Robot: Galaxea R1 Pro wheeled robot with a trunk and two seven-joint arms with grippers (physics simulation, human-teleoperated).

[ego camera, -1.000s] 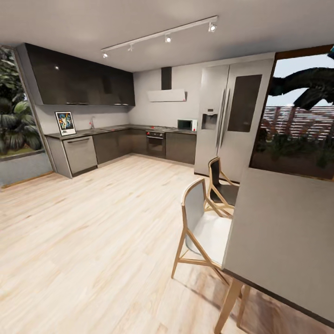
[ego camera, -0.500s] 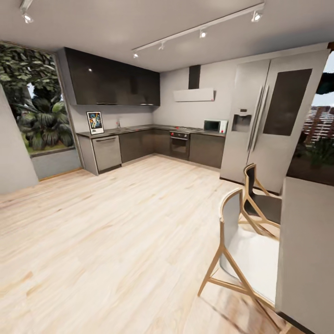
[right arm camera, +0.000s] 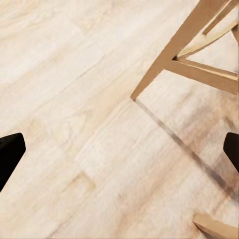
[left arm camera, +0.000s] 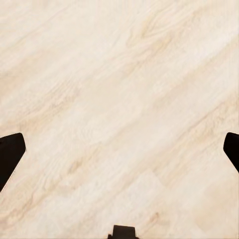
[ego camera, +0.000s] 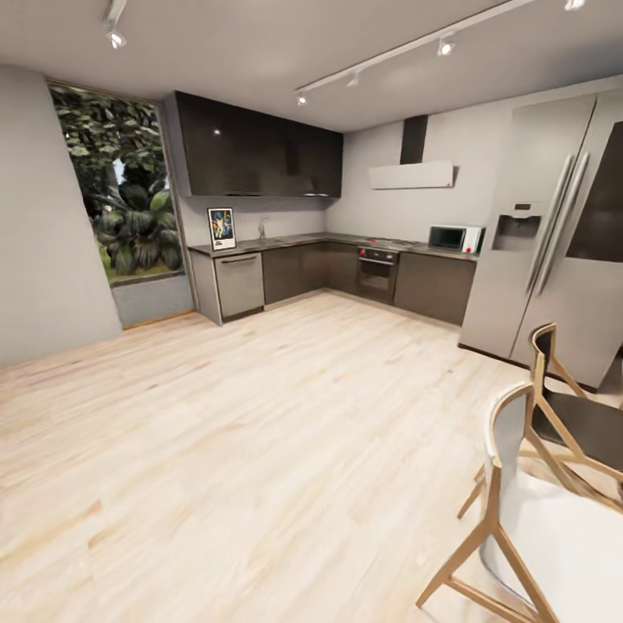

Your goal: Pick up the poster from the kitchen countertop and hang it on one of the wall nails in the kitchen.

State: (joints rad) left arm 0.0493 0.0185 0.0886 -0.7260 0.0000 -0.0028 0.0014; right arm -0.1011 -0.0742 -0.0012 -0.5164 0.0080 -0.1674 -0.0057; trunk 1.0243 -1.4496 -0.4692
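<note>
Across the pale wooden plank floor, the long dark grey stone-look kitchen countertop runs in an L along the far walls, over flat grey cabinet fronts. The tall rectangular film poster, with its thin black frame, white border and dark blue artwork, stands upright on that countertop at its window end, leaning back against the wall beneath the glossy black upper cabinets. A slim tap rises from the countertop just beside the poster, further along toward the corner. Past the corner, a black built-in oven sits under the countertop, and a white microwave rests on top near the tall silver double-door refrigerator. A white slanted extractor hood hangs on the wall above the oven.

Well away from the countertop, close to the robot, two wooden-framed chairs stand together: one with a white seat shell, one with a dark seat.

Both arms hang pointing down at the floor. The left gripper has its two dark fingertips spread wide, nothing between them, bare planks below. The right gripper is likewise spread wide and empty, its fingertips apart above the floor, with a light wooden chair leg close by.
</note>
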